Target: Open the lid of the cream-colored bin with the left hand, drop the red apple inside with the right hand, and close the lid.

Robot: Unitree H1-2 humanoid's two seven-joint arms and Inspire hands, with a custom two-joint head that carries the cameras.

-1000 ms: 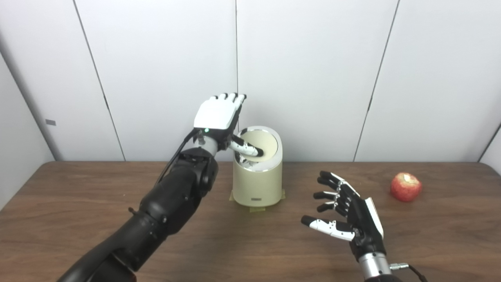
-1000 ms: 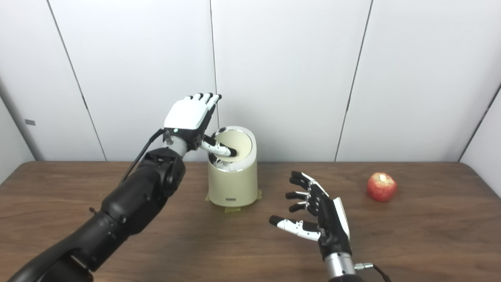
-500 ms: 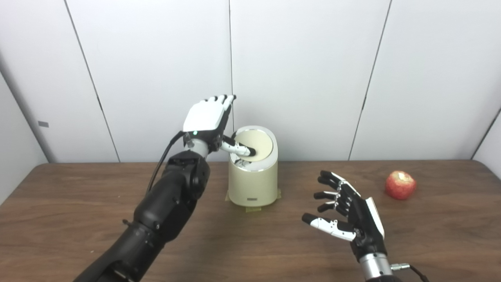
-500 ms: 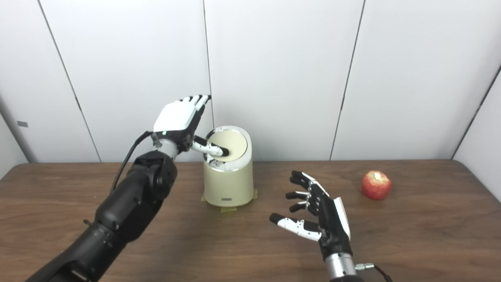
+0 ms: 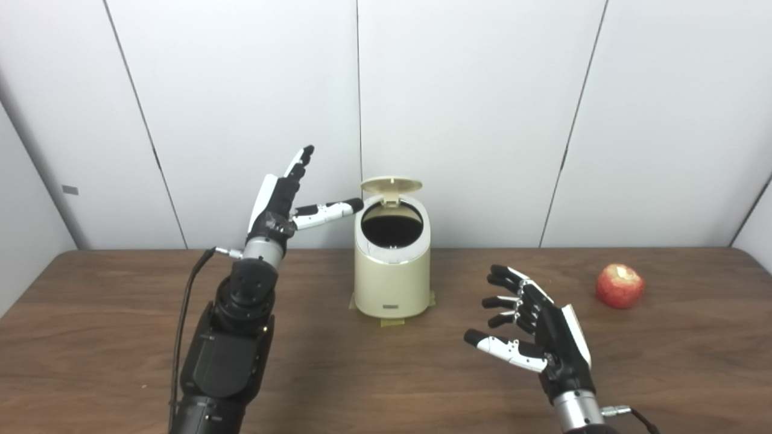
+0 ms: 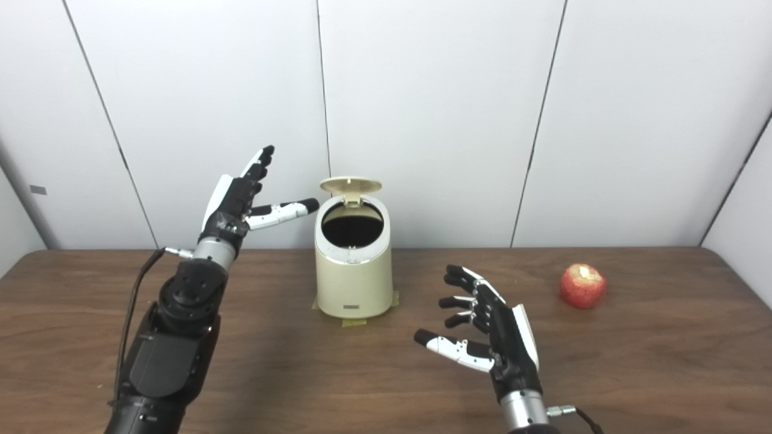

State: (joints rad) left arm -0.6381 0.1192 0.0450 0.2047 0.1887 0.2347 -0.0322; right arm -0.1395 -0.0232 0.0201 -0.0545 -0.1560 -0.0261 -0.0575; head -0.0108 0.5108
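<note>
The cream-colored bin (image 5: 392, 280) stands at the back middle of the table, taped down at its base. Its lid (image 5: 391, 184) is swung up at the rear, and the dark round opening (image 5: 392, 229) shows. My left hand (image 5: 283, 202) is raised just left of the bin, open, thumb pointing toward the rim without touching it. The red apple (image 5: 619, 286) lies on the table at the far right. My right hand (image 5: 534, 334) hovers open over the table between bin and apple, palm turned left, holding nothing.
The brown wooden table (image 5: 120, 337) runs the width of the view, with white wall panels (image 5: 482, 108) right behind the bin. Strips of tape (image 5: 395, 321) stick out beneath the bin's base.
The lid has sprung up from closed to standing open. My left hand has come off the lid and drawn back to the left, turning edge-on. The right hand stayed where it was.
</note>
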